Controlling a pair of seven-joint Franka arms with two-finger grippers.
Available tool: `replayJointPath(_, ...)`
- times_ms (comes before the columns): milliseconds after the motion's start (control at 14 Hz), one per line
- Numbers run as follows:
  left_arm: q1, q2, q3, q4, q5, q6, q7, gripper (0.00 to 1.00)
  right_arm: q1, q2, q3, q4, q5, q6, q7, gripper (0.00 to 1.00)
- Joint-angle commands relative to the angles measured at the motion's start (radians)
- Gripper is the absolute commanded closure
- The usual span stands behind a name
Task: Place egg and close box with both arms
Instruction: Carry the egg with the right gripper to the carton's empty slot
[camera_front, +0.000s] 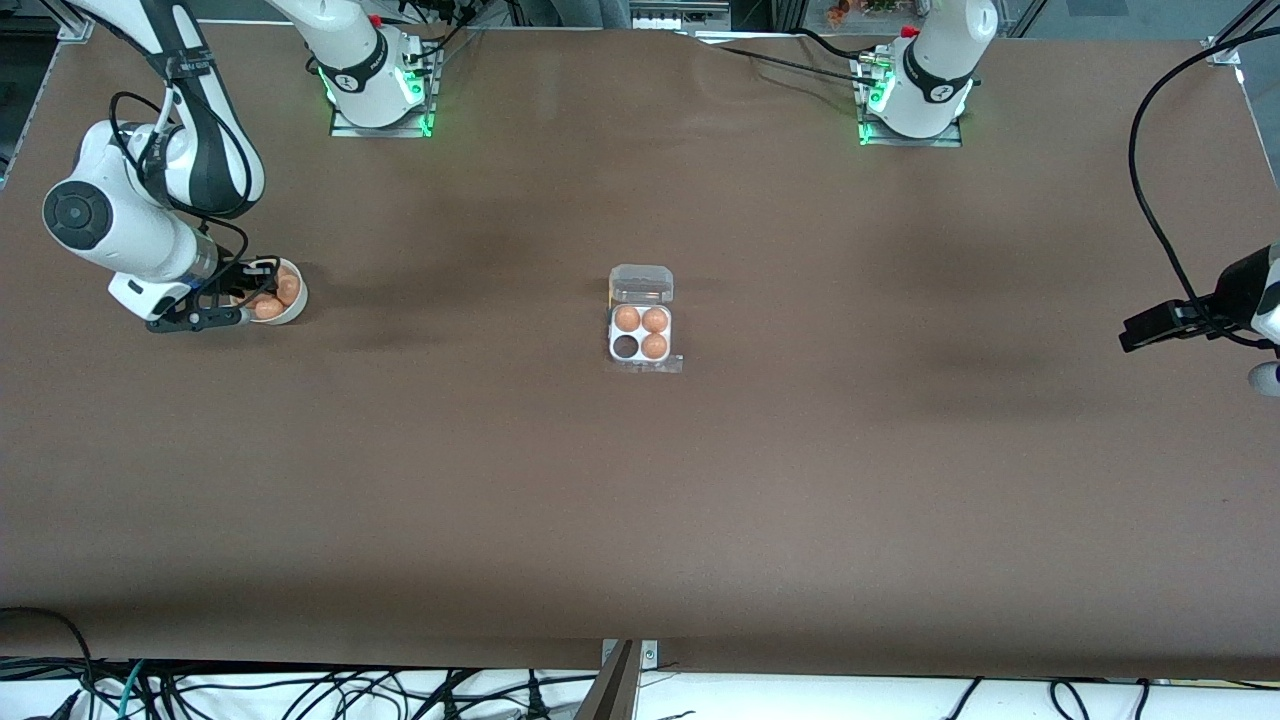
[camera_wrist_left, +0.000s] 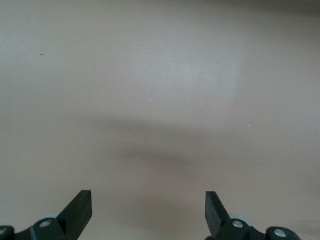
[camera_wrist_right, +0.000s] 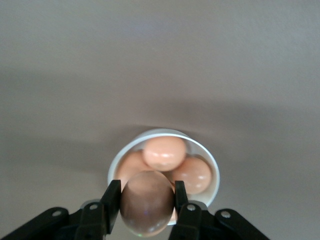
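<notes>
The clear box (camera_front: 640, 333) lies open mid-table, lid (camera_front: 641, 284) folded back toward the robots' bases. Three orange-brown eggs sit in its cells; the cell (camera_front: 626, 347) nearest the front camera, toward the right arm's end, is empty. My right gripper (camera_wrist_right: 146, 196) is shut on an egg (camera_wrist_right: 147, 202) and holds it just above the white bowl (camera_wrist_right: 209, 159), which holds several more eggs. In the front view this gripper (camera_front: 238, 303) hangs over the bowl (camera_front: 293, 309) at the right arm's end. My left gripper (camera_wrist_left: 148, 210) is open and empty over bare table; it waits at the left arm's end (camera_front: 1150, 328).
The brown table (camera_front: 640, 500) stretches wide around the box. Both arm bases (camera_front: 378, 85) (camera_front: 915, 95) stand along the table's edge farthest from the front camera. Black cables hang near the left arm.
</notes>
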Motion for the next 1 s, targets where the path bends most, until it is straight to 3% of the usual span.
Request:
replayJointPath(0, -0.002, 0.009, -0.004, 0.029, 0.029, -0.013, 0.013, 0.0, 0.014, 0.012, 0.046, 0.121, 0.05, -0.142, 0.007, 0.81)
replayJointPath(286, -0.002, 0.009, -0.007, 0.029, 0.029, -0.013, 0.012, 0.0, 0.072, 0.083, 0.084, 0.296, 0.054, -0.282, 0.117, 0.81)
replayJointPath(929, -0.005, 0.009, -0.007, 0.029, 0.027, -0.013, 0.013, 0.0, 0.244, 0.271, 0.23, 0.55, 0.149, -0.293, 0.577, 0.81)
